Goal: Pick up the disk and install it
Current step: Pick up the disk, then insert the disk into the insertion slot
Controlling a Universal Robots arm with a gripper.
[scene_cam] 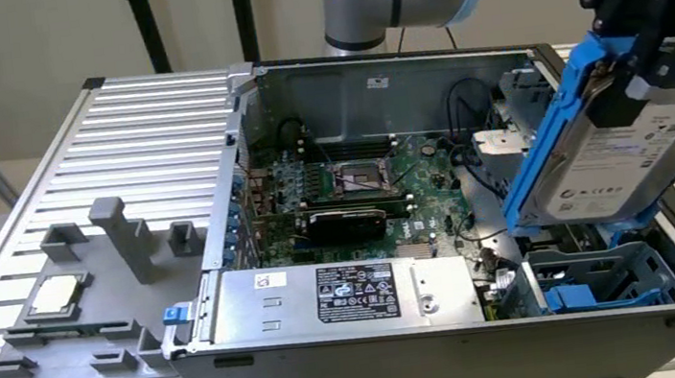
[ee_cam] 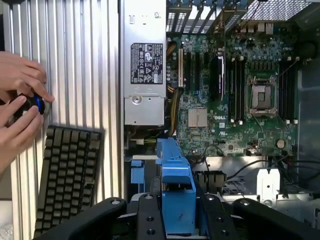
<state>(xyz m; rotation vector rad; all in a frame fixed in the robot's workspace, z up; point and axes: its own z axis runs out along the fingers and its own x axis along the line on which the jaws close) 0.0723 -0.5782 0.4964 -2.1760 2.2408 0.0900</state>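
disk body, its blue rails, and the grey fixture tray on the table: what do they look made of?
disk: metal shell, likely; silver-grey, dull sheen, white paper-like label.
blue rails: plastic, likely moulded; saturated uniform colour, glossy.
fixture tray: matte grey plastic, maybe printed; blocky uprights, no glint.

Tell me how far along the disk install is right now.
Pickup looks done: the gripper is shut on the disk, holding it on edge above the open computer case. Not yet installed: the disk is clear of the blue drive bay below it, at the exterior view's right.
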